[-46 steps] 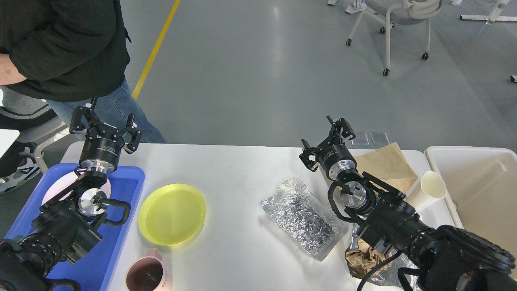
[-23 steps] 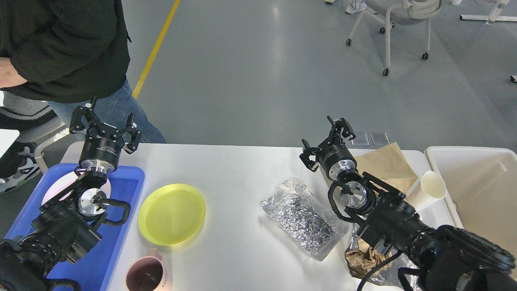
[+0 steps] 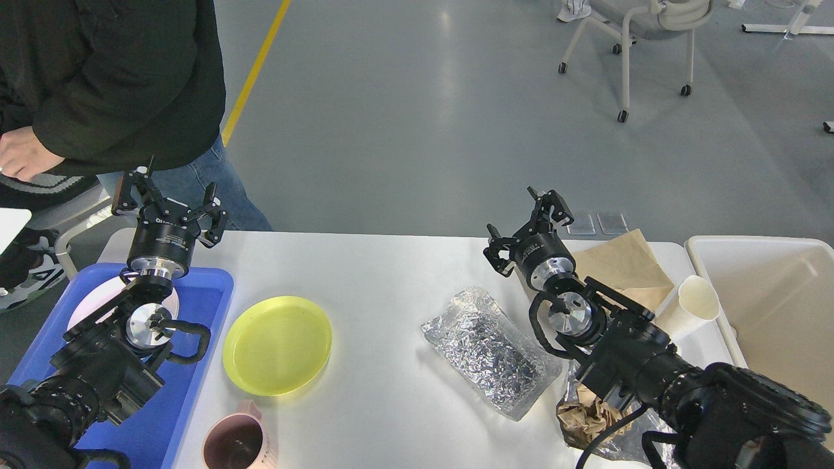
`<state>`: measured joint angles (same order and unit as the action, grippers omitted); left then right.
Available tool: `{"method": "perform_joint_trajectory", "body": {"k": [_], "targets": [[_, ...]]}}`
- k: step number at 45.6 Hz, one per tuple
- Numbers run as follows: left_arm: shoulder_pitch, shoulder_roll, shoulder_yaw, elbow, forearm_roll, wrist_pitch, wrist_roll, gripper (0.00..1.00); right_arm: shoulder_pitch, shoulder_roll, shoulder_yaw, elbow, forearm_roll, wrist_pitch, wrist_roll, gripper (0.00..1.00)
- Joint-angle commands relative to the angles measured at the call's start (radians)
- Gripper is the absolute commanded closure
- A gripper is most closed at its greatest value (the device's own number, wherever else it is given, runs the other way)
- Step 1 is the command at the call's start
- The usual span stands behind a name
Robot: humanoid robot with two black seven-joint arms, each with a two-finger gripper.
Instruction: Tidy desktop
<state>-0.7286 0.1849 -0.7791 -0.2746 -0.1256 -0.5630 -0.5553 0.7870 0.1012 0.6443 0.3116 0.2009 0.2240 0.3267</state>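
White counter carries a yellow plate; left end effector and right end effector both hover spread, empty. Approaching the plate rim low seems wise.

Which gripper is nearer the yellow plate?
Left. The left gripper is up-left of the yellow plate, above the tray; the right gripper is farther, across the desktop.

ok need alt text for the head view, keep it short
Two black robot arms hang over a large matte white desktop, left claw and right claw both open and empty. On it lie a round yellow plastic plate, a crinkled silver foil bag and a pink mug; a blue plastic tray sits at left.
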Motion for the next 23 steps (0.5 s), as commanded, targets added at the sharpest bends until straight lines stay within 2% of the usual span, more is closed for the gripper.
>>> {"method": "perform_joint_trajectory", "body": {"k": [1,23], "targets": [[0.000,0.001,0.000,0.000,0.000,0.000,0.000,0.03,0.000,0.000,0.000,0.000,0.000,0.000,0.000,0.00],[0.000,-0.001,0.000,0.000,0.000,0.000,0.000,0.03,0.001,0.000,0.000,0.001,0.000,0.000,0.000,0.00]]}}
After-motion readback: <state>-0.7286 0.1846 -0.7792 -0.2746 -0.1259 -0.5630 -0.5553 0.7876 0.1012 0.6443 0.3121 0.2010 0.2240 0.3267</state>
